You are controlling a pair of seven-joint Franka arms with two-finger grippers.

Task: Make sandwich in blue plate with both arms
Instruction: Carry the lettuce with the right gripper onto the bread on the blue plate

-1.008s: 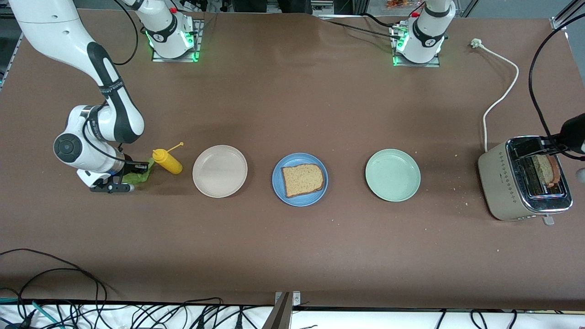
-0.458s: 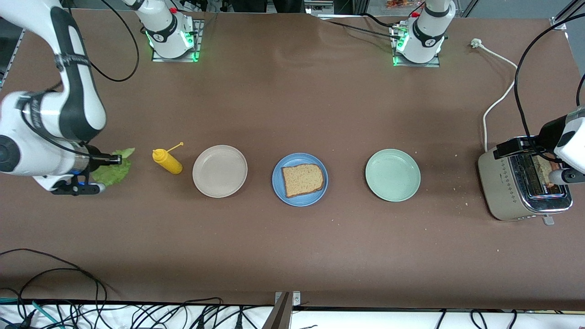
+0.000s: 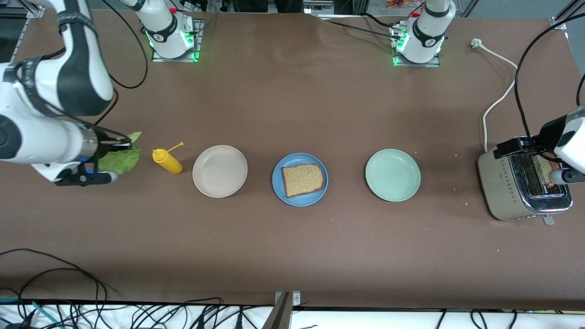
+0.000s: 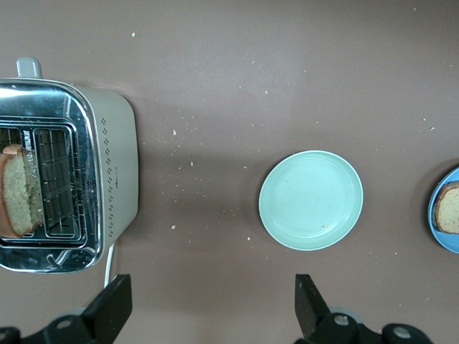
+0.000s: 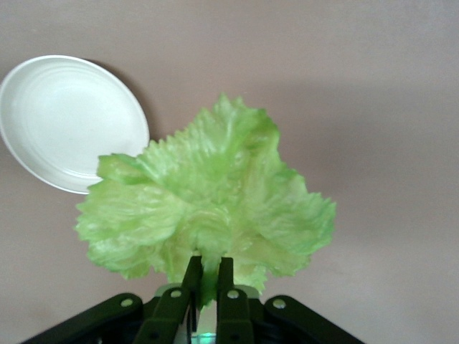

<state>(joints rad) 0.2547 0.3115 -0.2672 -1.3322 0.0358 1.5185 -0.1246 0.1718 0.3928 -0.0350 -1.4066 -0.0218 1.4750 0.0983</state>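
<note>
The blue plate (image 3: pixel 277 181) sits mid-table with one brown bread slice (image 3: pixel 302 180) lying flat on it. A second bread slice (image 3: pixel 544 169) stands in a slot of the toaster (image 3: pixel 507 183); it also shows in the left wrist view (image 4: pixel 19 201). My right gripper (image 3: pixel 122 146) is shut on the stem of the crinkled green lettuce leaf (image 3: pixel 119 159) and holds it above the table beside the mustard bottle. In the right wrist view the fingers (image 5: pixel 192 276) pinch the lettuce (image 5: pixel 208 201). My left gripper (image 3: pixel 564 174) hangs high over the toaster, open and empty (image 4: pixel 211 308).
A yellow mustard bottle (image 3: pixel 167 161) lies between the lettuce and the beige plate (image 3: pixel 220 171). A pale green plate (image 3: pixel 392 175) sits between the blue plate and the toaster. The toaster's white cord (image 3: pixel 500 98) runs toward the left arm's base. Crumbs lie near the toaster.
My right gripper has lifted the lettuce off the table. My left arm shifted slightly over the toaster, then held still.
</note>
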